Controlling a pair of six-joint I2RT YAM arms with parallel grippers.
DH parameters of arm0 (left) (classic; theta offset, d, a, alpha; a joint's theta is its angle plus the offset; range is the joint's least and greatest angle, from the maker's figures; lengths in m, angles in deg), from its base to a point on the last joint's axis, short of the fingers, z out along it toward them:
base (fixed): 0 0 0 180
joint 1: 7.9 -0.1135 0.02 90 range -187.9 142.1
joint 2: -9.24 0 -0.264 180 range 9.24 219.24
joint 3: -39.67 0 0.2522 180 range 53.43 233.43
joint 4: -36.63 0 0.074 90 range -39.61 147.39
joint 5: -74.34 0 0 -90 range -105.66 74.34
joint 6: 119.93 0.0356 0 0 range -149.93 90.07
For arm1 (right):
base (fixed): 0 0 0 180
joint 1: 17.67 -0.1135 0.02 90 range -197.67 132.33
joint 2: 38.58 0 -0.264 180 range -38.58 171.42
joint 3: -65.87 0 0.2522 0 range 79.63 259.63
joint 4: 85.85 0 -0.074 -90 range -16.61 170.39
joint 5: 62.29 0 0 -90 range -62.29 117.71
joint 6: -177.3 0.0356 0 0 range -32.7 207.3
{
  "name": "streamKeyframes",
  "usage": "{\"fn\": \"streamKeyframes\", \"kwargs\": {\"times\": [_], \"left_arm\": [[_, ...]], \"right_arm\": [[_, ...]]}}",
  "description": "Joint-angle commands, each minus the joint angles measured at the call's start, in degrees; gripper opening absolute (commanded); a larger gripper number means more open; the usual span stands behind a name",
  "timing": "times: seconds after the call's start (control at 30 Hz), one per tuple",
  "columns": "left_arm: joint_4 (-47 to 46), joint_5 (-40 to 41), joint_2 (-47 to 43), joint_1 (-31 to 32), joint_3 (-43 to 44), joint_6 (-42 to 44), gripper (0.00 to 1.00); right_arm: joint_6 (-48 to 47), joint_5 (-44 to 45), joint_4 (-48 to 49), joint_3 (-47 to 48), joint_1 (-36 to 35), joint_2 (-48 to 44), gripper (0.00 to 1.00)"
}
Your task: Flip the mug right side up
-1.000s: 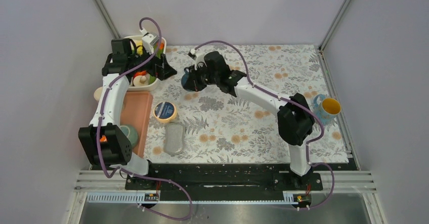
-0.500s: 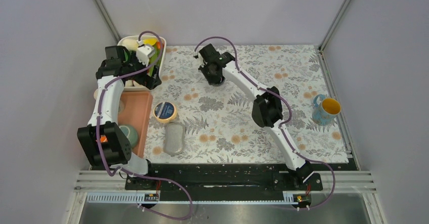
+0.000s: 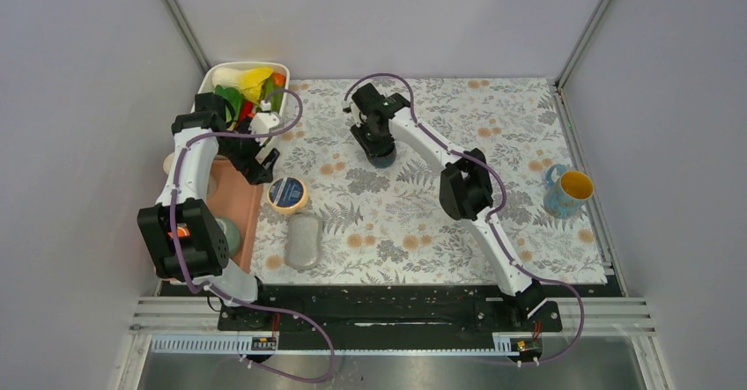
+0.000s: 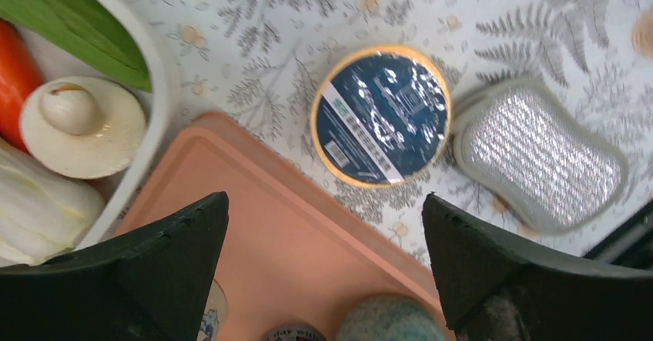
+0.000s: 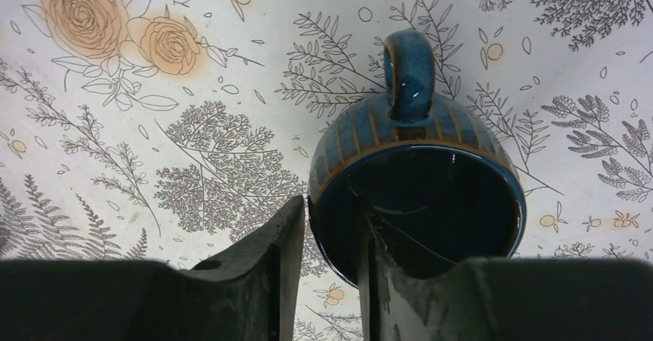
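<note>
right wrist: right hand (image 5: 329, 216) opens around the mouth-up mug's rim on the counter (image 5: 154, 133); left hand (image 4: 323, 202) spread wide.

Dark blue striped mug (image 5: 420, 179) on white cloth (image 5: 115, 164) printed with grey ferns, orange roses.

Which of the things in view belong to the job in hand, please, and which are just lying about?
In the job: blue mug, right gripper opening around its rim.
Lying about: round tin, silver scourer, pink tray, vegetable bin, yellow-lined mug, open left gripper.
</note>
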Motion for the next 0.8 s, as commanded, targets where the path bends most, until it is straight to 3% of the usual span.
{"fn": "streamKeyframes", "kwargs": {"times": [0.0,0.17,0.23,0.37,0.5,0.6,0.77], "left_arm": [[13.4,2.6,0.1,-0.7,2.9,16.8,0.99],[22.9,11.1,-0.8,-0.9,3.2,25.9,0.98],[21.8,14.0,-2.8,-1.3,2.3,26.5,0.98],[19.3,14.8,-2.7,-4.5,6.7,20.1,0.94],[16.1,6.9,-3.0,-12.1,11.5,9.8,0.81],[9.8,3.5,-4.8,-18.8,7.5,2.8,0.62],[-9.8,4.6,-8.5,-27.5,-3.2,-3.7,0.61]], "right_arm": [[-0.5,-2.5,0.3,1.7,1.3,-2.2,0.41],[-1.1,-3.8,0.3,0.6,1.3,-6.7,0.54],[-1.2,-4.5,0.3,-0.8,1.2,-9.4,0.58],[-1.8,-4.1,0.8,-5.0,0.2,-15.9,0.64],[-2.0,-3.5,4.3,-13.6,-1.2,-23.3,0.65],[-1.5,-4.3,8.0,-20.5,-1.7,-28.4,0.67],[-0.8,-5.2,13.6,-28.9,-1.8,-34.6,0.67]]}}
